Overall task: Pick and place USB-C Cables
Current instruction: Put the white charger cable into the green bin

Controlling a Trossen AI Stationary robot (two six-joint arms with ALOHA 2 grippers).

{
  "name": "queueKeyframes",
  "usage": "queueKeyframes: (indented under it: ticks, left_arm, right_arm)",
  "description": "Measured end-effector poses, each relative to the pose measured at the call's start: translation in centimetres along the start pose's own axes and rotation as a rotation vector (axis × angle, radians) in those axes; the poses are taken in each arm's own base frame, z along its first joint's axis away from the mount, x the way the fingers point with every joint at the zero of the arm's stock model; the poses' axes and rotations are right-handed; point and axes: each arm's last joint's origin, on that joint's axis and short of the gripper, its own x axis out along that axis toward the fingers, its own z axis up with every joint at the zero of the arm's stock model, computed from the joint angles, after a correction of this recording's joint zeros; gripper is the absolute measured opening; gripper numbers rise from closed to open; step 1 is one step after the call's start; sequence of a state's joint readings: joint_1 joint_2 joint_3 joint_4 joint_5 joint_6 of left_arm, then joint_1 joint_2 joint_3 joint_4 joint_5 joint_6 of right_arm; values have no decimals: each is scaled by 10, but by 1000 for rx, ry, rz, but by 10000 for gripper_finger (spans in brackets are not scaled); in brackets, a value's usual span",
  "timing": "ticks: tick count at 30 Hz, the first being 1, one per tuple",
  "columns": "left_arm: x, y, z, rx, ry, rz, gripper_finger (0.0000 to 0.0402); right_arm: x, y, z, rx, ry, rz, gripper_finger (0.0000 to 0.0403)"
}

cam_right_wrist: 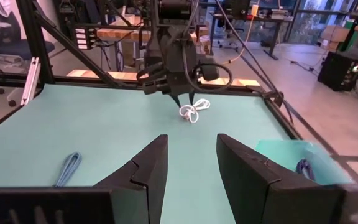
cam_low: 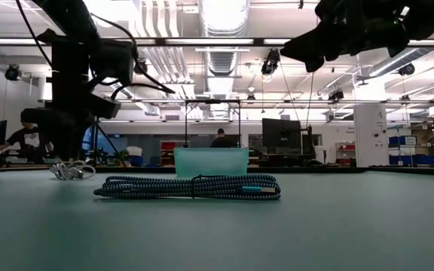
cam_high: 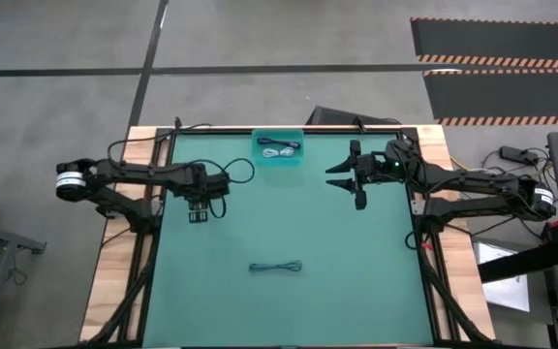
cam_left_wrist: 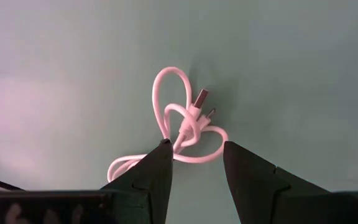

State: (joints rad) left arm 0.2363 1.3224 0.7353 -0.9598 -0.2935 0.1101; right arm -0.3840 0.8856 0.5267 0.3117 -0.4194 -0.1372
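Observation:
A white cable bundle [cam_left_wrist: 185, 124] lies in loose loops on the green mat near the table's left side, with its plugs showing; it also shows in the low view [cam_low: 72, 172] and the right wrist view [cam_right_wrist: 192, 112]. My left gripper [cam_left_wrist: 194, 146] is open and points down just over it, one finger on each side of the bundle's near loops. A dark braided cable [cam_high: 275, 267] lies flat mid-table toward the near edge. Another dark cable [cam_high: 279, 147] lies inside the teal bin [cam_high: 260, 160]. My right gripper [cam_high: 335, 177] is open and raised beside the bin.
The teal bin [cam_low: 211, 160] stands at the middle of the table's far edge. Wooden rails and black frame bars border the mat [cam_high: 356, 291] on both sides. Bare mat lies between the two arms and around the braided cable [cam_low: 191, 187]. People sit at desks in the room beyond.

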Motion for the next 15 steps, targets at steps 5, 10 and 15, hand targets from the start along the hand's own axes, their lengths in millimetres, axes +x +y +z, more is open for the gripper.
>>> queueKeyframes:
  ticks: [5,10,15]
  left_arm:
    - [1,0,1,1,2,0,127]
    - [8,-2,4,13,43,-5,127]
    - [22,-6,8,36,118,-13,127]
  right_arm:
    - [0,3,-11,20,14,8,128]
    - [0,10,-17,-5,-23,35,128]
    - [1,16,-21,-15,-41,58,128]
